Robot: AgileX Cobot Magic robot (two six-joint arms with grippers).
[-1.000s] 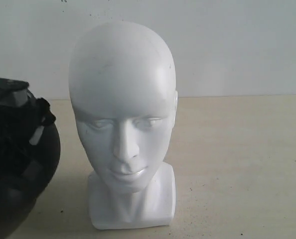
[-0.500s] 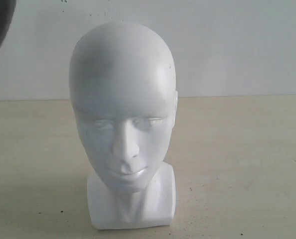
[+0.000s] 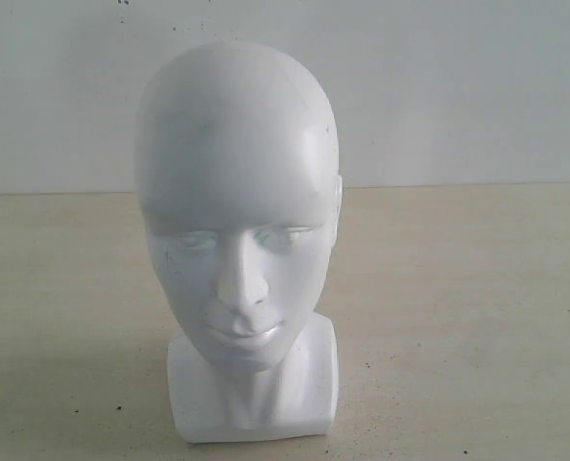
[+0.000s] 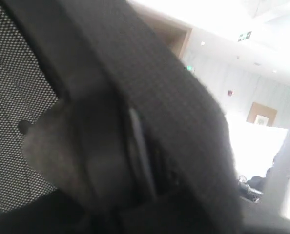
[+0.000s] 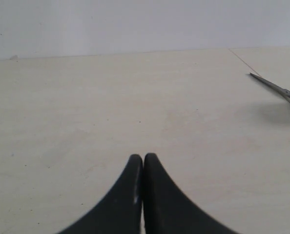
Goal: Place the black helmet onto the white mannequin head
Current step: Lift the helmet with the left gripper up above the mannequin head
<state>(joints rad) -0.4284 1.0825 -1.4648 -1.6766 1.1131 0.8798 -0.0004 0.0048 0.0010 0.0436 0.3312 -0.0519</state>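
When checked across all views, found task not finished. Saw the white mannequin head (image 3: 237, 221) bare and upright on the table (image 3: 477, 307), crown uncovered. Spotted the black helmet (image 4: 159, 107) only in left wrist view, with strap and mesh lining filling the lens and room ceiling behind, so judged it lifted clear of table. Could not tell left gripper state, with jaws hidden behind lining. Saw right gripper (image 5: 143, 168) pinched closed, empty, low over table. Left to do: carry over, centre, lower onto head.
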